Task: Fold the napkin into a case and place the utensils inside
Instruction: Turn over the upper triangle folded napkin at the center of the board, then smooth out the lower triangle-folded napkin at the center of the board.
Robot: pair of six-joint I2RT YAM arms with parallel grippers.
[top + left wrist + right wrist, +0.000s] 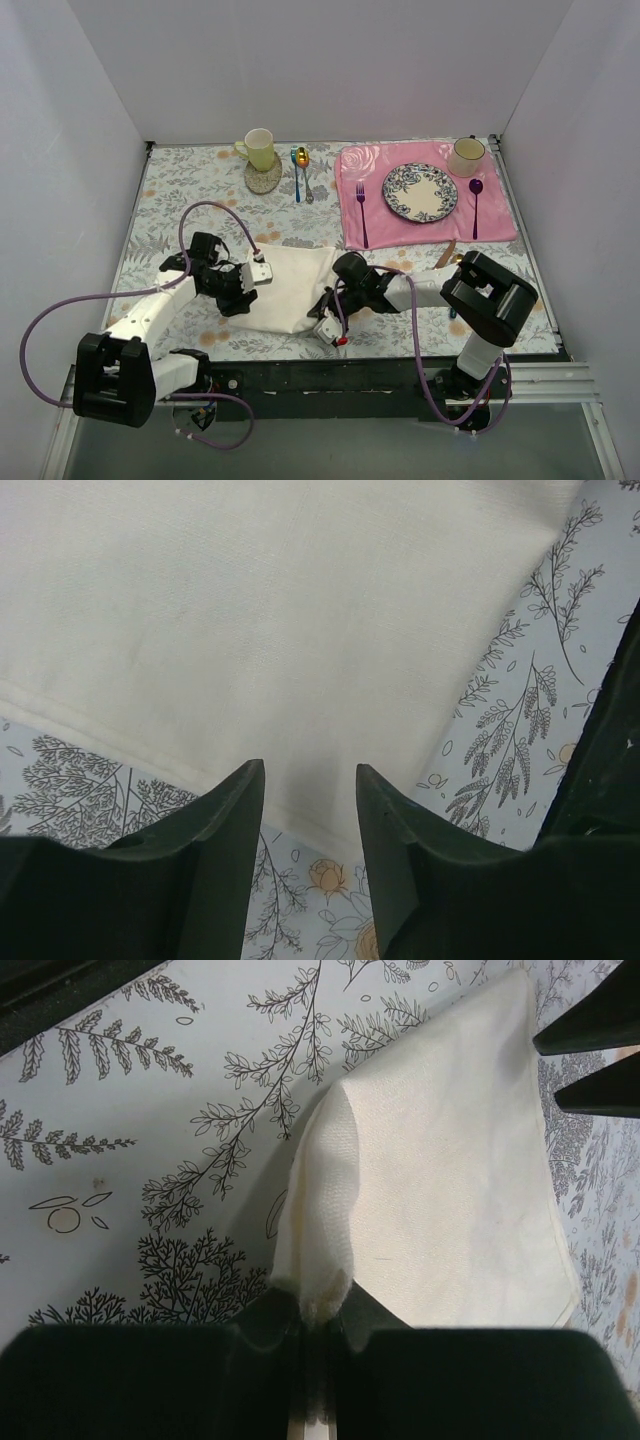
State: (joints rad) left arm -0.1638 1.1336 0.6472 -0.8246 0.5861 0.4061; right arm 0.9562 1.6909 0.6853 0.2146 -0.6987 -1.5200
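The right gripper is thinly pinching the five o'clock corner of the plain cream-white cloth napkin, probably risking slippage mid-fold; the left gripper is hovering, jaws apart, at eight o'clock.

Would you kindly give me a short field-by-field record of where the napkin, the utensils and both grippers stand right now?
napkin: cream cloth spread on the floral table, between the arms
left gripper: open, poised over the napkin's hem, nothing between the fingers
right gripper: shut on a raised napkin corner
knife: copper, beside the right arm, outside the napkin
spoon: gold bowl, far side, right of the coaster
case: not yet formed
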